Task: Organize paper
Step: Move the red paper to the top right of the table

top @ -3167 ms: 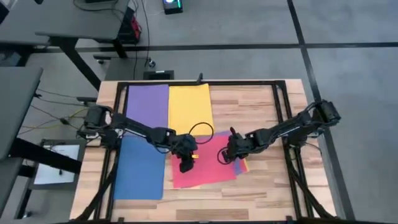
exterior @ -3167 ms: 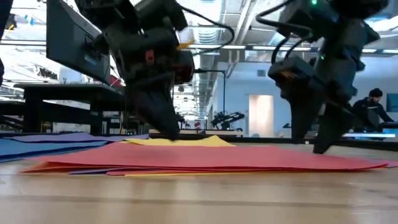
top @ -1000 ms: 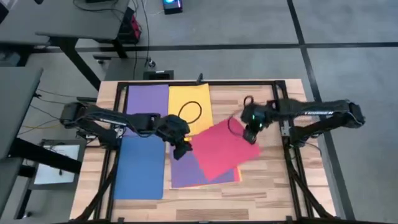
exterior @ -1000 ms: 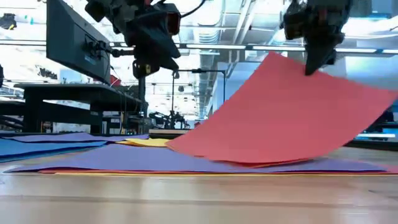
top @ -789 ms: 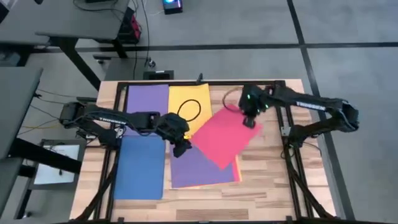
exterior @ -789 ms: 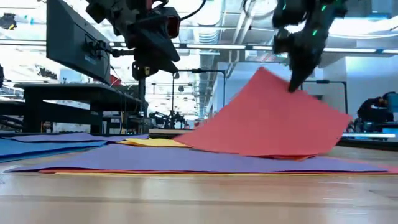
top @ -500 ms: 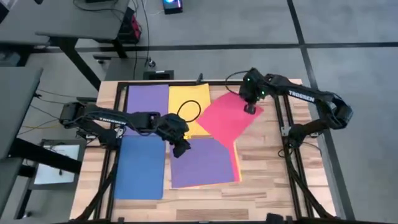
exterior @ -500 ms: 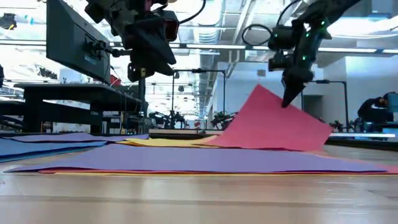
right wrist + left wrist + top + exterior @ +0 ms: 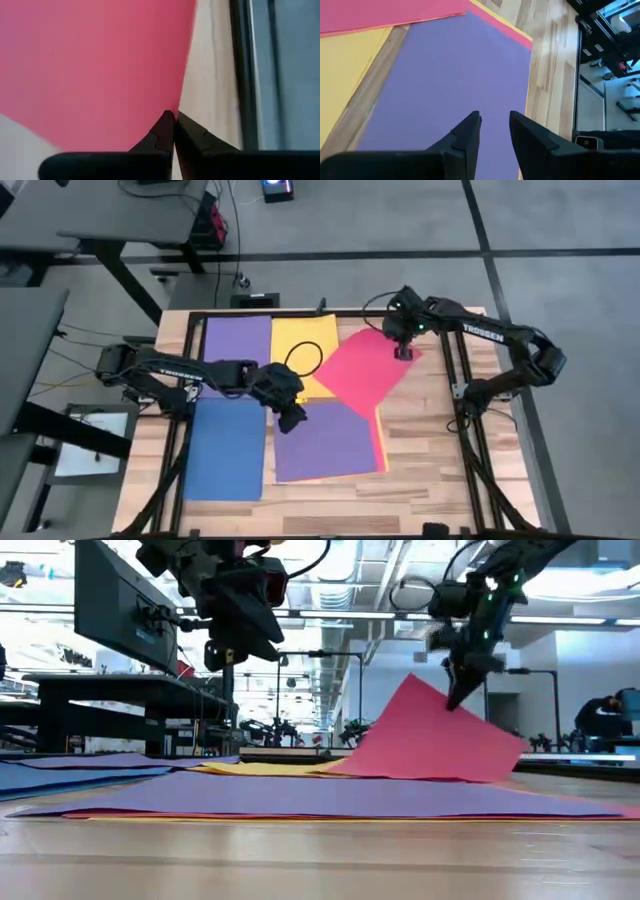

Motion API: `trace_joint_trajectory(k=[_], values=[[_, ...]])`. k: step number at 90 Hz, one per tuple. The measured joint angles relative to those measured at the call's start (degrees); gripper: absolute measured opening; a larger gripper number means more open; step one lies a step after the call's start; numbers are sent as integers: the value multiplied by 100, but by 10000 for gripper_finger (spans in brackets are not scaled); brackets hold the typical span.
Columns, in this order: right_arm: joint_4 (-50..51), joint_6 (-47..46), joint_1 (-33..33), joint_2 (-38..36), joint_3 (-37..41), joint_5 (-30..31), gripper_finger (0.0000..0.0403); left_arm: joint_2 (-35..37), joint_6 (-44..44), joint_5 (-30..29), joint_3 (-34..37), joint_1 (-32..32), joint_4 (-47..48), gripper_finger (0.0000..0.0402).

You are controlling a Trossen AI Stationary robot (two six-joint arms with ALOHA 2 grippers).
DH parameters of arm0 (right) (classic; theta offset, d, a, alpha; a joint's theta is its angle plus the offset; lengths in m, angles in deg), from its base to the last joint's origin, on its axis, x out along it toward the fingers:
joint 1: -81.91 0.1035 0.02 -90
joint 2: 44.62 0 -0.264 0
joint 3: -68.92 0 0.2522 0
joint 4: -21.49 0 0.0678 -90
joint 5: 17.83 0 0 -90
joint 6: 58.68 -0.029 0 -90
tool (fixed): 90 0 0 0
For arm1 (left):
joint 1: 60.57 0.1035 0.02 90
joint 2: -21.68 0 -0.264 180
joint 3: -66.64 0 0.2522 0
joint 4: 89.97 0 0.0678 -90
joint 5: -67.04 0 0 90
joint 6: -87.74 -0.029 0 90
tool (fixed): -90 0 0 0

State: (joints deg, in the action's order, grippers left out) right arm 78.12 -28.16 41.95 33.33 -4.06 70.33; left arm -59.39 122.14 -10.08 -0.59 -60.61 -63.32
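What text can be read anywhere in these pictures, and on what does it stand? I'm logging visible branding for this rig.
"TROSSEN": white letters on the right arm in the high view.
White lettering on the left arm: too small to read.
The coloured paper sheets, such as the red-pink sheet, carry no print.
Nothing else is legible.

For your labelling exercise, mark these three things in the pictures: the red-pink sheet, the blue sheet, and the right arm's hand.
red-pink sheet (image 9: 365, 370): high view, middle of its flat face.
blue sheet (image 9: 227, 448): high view, centre of the sheet.
right hand (image 9: 403, 353): high view, at the fingertips pinching the red-pink sheet's corner.
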Motion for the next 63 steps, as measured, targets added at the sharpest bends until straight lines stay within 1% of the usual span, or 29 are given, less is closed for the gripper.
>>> trace_joint_trajectory(k=[9,14,22,34,40,45,49,57,63], values=[[588,-1283,269,-270,-401,-325,0,191,151,-220,-2,102,-10,91],[859,-1722,521,-435,-632,-558,0,337,163,-400,-2,190,-20,91],[1094,-1939,1121,-734,-935,-846,0,646,120,-574,-2,394,-48,91],[1022,-1994,2307,-1138,-1105,-880,0,1052,-9,-574,-4,757,-281,91],[934,-2272,2895,-1261,-1106,-877,0,1220,-19,-576,-7,906,-467,91],[774,-2713,3343,-1296,-1106,-772,0,1320,-72,-568,-7,1008,-577,91],[691,-3068,3689,-1282,-1106,-565,0,1368,-159,-503,-7,1081,-726,91],[548,-3591,4299,-1130,-1106,-94,0,1372,-374,-95,-7,1161,-1077,91],[415,-3916,4643,-934,-1106,139,0,1276,-453,199,-7,1166,-1271,91]])
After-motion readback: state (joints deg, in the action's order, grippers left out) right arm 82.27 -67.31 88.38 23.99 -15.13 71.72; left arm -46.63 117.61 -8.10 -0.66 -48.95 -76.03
